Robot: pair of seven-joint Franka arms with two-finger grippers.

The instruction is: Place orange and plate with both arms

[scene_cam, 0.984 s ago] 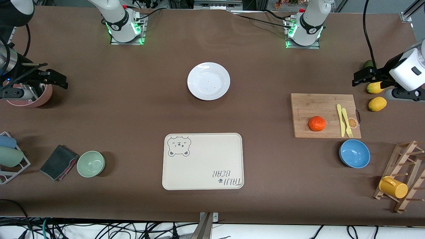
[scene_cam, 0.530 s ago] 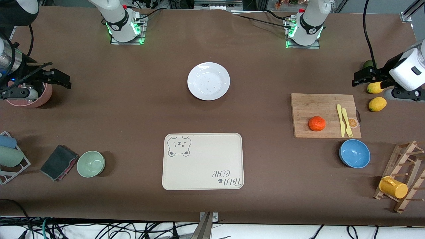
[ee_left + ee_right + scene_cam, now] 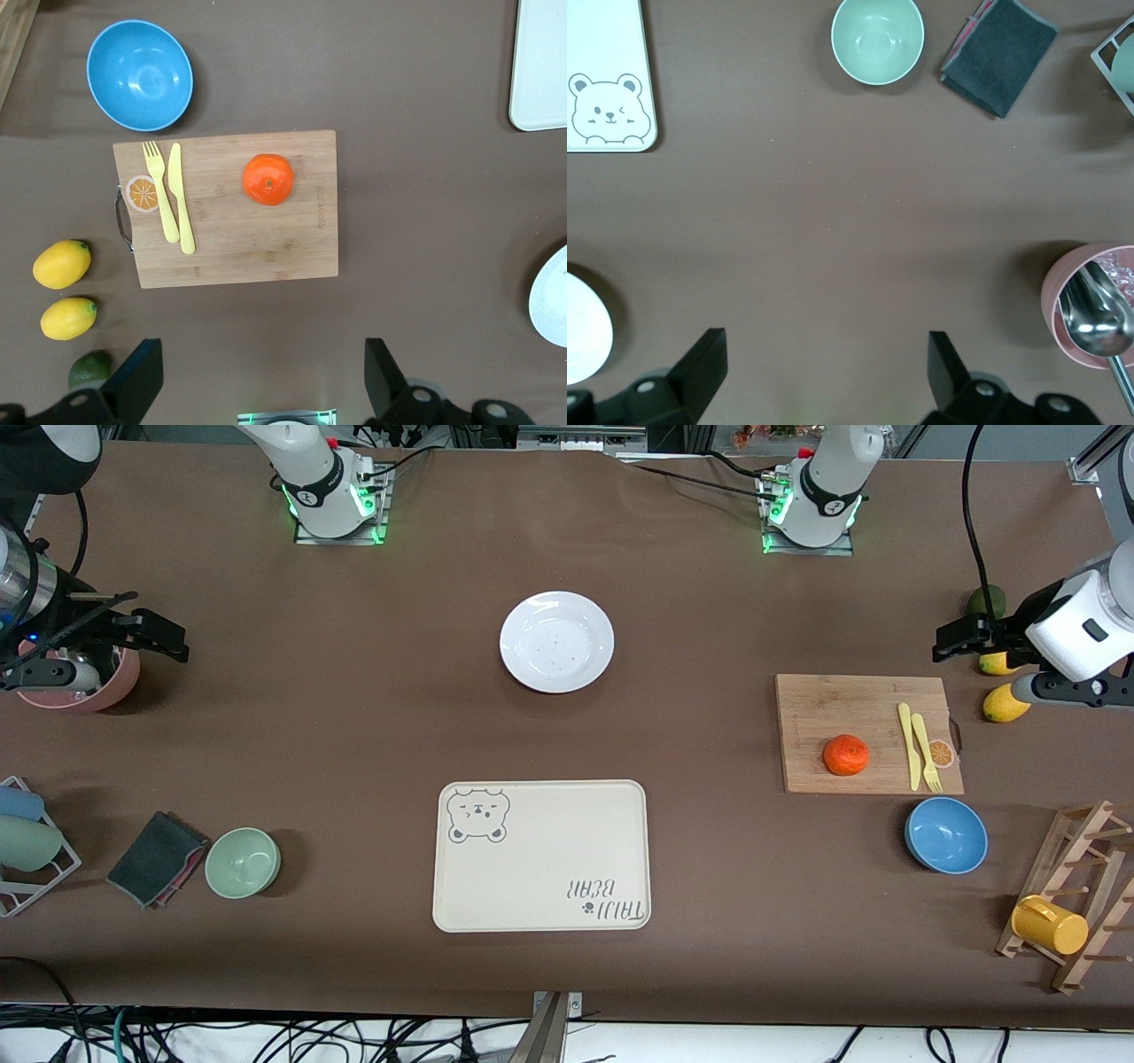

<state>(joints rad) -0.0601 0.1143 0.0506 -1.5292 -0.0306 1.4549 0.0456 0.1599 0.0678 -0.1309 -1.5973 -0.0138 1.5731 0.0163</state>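
Note:
The orange sits on a wooden cutting board toward the left arm's end of the table; it also shows in the left wrist view. The white plate lies on the table between the two arm bases, empty. Its edge shows in the left wrist view and the right wrist view. My left gripper is open and empty, up over the table beside the lemons, apart from the orange. My right gripper is open and empty beside a pink cup.
A cream bear tray lies nearer the front camera than the plate. A yellow knife and fork lie on the board. A blue bowl, two lemons, an avocado, a green bowl, a dark cloth, the pink cup and racks stand around.
My left gripper and wrist have tilted slightly, now covering part of a lemon. My right gripper has edged slightly inward. The orange and plate have not moved.

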